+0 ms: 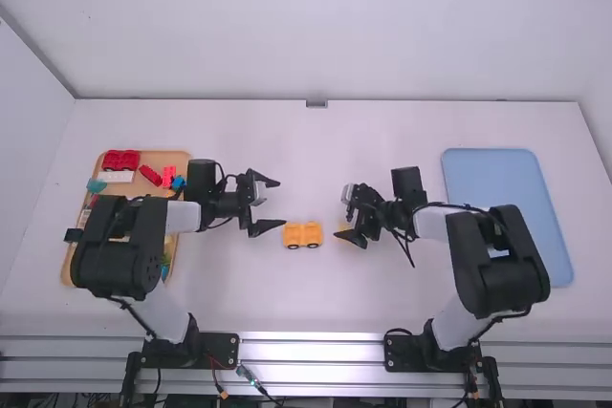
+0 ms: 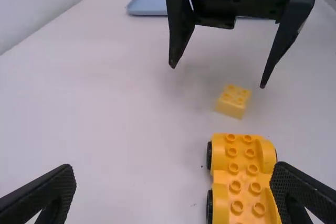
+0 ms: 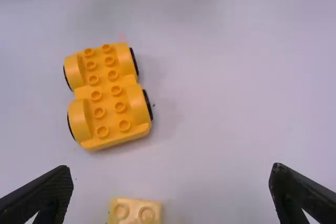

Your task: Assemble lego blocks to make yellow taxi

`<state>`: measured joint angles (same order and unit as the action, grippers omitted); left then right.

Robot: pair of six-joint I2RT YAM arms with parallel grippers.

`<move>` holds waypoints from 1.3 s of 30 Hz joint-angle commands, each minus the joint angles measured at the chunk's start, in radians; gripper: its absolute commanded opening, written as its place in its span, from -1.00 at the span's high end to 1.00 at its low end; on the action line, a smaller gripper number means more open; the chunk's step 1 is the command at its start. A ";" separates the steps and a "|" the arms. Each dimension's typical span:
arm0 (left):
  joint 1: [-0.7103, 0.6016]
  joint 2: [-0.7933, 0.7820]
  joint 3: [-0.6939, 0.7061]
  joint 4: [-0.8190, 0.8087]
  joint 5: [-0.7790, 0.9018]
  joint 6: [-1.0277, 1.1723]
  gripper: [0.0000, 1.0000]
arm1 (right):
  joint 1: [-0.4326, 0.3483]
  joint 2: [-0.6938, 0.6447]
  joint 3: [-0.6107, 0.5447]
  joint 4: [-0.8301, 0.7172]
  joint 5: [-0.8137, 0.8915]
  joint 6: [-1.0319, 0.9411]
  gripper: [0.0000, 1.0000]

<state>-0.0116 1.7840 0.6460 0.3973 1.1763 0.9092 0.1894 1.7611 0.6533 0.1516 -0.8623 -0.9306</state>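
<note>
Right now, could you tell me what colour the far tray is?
Light blue; the high view shows the tray best.

No legible txt, nos., labels or signs on blocks, trays, arms or tbl in any view.

The wheeled yellow base, low in the left wrist view, is smooth moulded plastic with a soft sheen on its rounded sides and raised studs. The small yellow block looks like the same plastic. The white desk is smooth and matt. At the right of the high view, the blue tray has a flat, matt finish. Bare metal rails gleam along the bottom. The left tool has matt black, finely ridged fingers in the left wrist view's lower corners.
</note>
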 commanded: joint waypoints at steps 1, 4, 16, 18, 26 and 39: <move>-0.020 0.033 0.002 0.021 0.038 -0.003 -0.98 | -0.011 0.031 0.005 -0.021 -0.051 -0.051 -0.98; -0.030 0.048 0.002 0.045 0.039 -0.003 -0.98 | -0.013 0.034 0.002 -0.056 -0.045 -0.101 -0.86; -0.034 0.051 0.002 0.106 0.039 -0.081 -0.98 | -0.013 0.103 -0.171 0.326 -0.023 0.029 -0.63; -0.034 0.051 0.002 0.135 0.039 -0.130 -0.98 | -0.014 0.111 -0.194 0.384 -0.019 0.055 -0.55; -0.034 0.051 0.002 0.168 0.039 -0.180 -0.97 | -0.072 0.169 -0.208 0.430 -0.061 0.079 -0.19; -0.030 0.051 0.002 0.161 0.039 -0.180 -0.98 | -0.083 0.214 -0.177 0.409 -0.103 0.040 0.22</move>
<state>-0.0414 1.8301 0.6460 0.5591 1.1828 0.7311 0.1055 1.9606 0.4702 0.5640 -0.9508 -0.8879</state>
